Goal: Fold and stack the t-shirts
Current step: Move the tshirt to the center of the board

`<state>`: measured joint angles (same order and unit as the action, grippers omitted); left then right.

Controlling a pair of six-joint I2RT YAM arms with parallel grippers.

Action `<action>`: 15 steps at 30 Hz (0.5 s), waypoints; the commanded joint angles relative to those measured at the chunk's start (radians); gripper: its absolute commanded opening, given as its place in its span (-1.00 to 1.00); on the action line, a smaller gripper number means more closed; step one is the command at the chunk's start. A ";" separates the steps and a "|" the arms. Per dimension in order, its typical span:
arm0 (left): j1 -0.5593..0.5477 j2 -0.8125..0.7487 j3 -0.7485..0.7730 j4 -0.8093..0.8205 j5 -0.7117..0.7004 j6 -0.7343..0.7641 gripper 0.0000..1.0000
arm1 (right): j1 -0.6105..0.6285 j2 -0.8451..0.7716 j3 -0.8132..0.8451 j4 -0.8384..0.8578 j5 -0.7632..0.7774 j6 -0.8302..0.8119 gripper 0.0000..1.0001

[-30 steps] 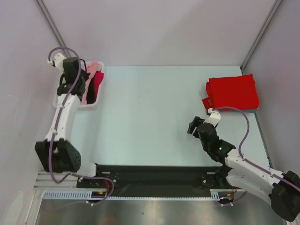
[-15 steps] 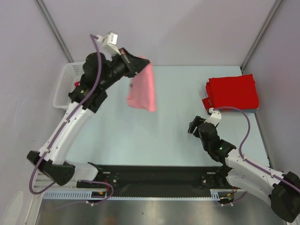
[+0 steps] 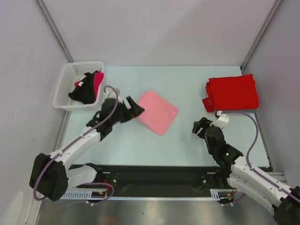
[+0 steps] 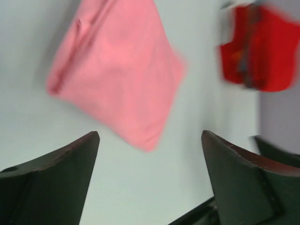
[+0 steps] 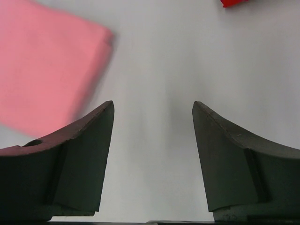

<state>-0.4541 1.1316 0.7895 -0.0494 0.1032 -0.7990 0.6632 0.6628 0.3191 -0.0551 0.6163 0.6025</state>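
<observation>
From my overhead view I count one pink t-shirt, lying flat on the table as a folded square turned corner-on, a little left of the middle. One red stack of folded shirts sits at the far right corner; I cannot tell how many layers it holds. One white basket stands at the far left with crumpled cloth inside, part red and part black, which neither wrist camera shows me.

Overhead, the left fingers sit just beside the pink t-shirt's left corner, but I cannot judge their gap from there. The left wrist camera settles it: the left fingers are spread wide with nothing between them, the pink t-shirt just ahead of them and the red stack blurred beyond.

The right fingers hang over bare table near the red stack, well apart from the pink t-shirt. In the right wrist view the right fingers are also spread wide and empty, with the pink t-shirt off to the left and a sliver of the red stack at the top edge.
</observation>
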 commanded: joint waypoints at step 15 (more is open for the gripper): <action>-0.054 0.238 0.144 -0.043 -0.289 0.260 0.81 | -0.100 0.349 0.208 0.057 -0.426 -0.004 -0.17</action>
<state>-0.5095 1.2980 0.8371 -0.1123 -0.1127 -0.6353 0.5858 0.9447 0.4202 0.0090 0.3103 0.5655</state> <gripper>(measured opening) 0.926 0.436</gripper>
